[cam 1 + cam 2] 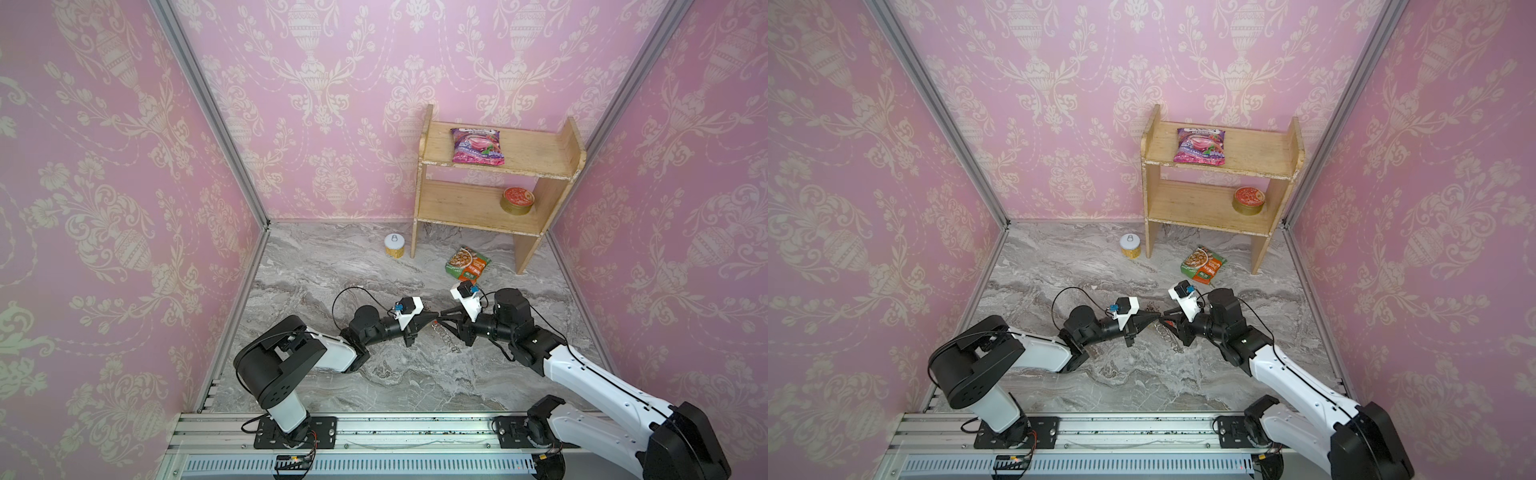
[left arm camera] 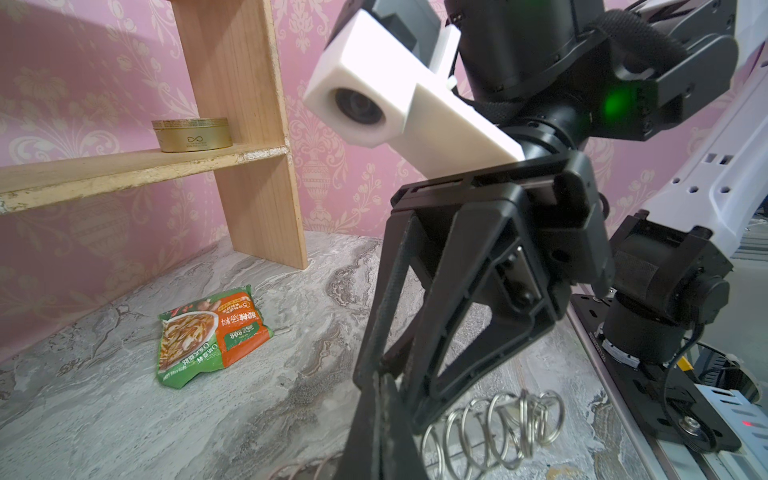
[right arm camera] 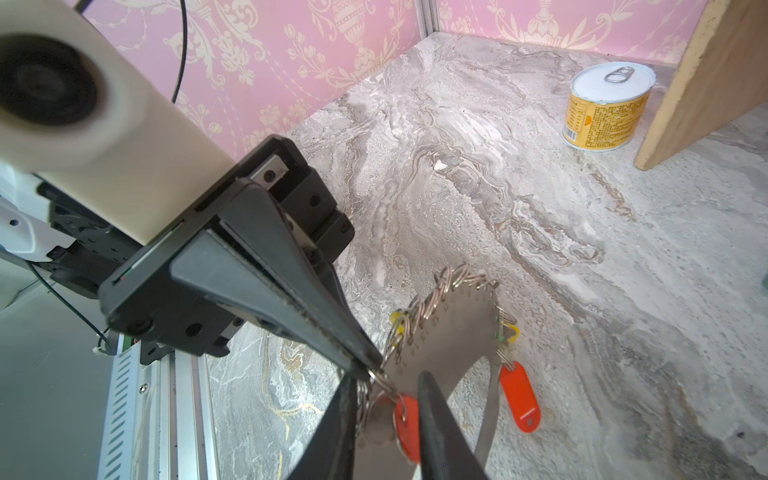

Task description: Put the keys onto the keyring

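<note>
Low in the middle of a top view the two claws meet tip to tip, and the keyring (image 1: 446,337) trails from under them toward the lower right, clear of the shelf and packets further up the frame.

In the right wrist view the left claw (image 3: 368,365) comes in from the upper left with its jaws pressed together on one ring of the chain. The right claw (image 3: 386,386) rises from the bottom edge with its jaws part way apart, straddling the red-tagged key (image 3: 405,415). Whether its fingers actually bite the tag, I cannot tell.

The grey band (image 3: 449,332) runs from lower centre up to a rounded end at mid-frame, with rings bunched along its edge. An orange-red tag (image 3: 519,399) and a yellow tag (image 3: 512,332) hang off its right side. The red tag's long axis stands roughly up and down, in line with the fingers.

To my eye the whole bunch is light and floppy. The rings look hard and slick, likely to slide or swing, and the band looks thin and springy. The keys seem best taken by the flat faces of a plastic tag, and the chain by a single ring.
</note>
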Robot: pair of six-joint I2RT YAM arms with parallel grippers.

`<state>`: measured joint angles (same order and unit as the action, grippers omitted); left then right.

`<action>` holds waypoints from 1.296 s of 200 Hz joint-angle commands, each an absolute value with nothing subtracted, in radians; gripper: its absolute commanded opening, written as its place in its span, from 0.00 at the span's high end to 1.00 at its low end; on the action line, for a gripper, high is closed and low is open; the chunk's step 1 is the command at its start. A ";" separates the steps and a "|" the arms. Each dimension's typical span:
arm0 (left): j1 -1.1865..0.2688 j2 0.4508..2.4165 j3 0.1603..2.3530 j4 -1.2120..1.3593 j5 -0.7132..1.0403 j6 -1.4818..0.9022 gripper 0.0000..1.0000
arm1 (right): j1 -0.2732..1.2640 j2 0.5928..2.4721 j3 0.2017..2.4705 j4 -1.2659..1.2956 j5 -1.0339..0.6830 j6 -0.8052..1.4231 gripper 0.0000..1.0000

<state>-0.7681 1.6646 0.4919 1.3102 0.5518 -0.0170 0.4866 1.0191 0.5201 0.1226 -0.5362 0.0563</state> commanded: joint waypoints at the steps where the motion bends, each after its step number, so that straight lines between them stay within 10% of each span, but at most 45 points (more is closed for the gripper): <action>1: -0.772 1.655 0.498 1.391 0.576 -0.011 1.00 | 0.488 1.038 0.484 0.144 -0.540 0.077 0.75; 130: -0.773 1.654 0.482 1.391 0.583 -0.014 1.00 | 0.440 1.000 0.456 0.179 -0.523 0.100 0.66; 259: -0.773 1.657 0.489 1.391 0.589 -0.027 1.00 | 0.469 1.095 0.466 0.234 -0.633 0.085 0.86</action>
<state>-0.7681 1.6646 0.4805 1.2987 0.5549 -0.0174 0.4583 1.0786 0.4652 0.2283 -0.6147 0.0891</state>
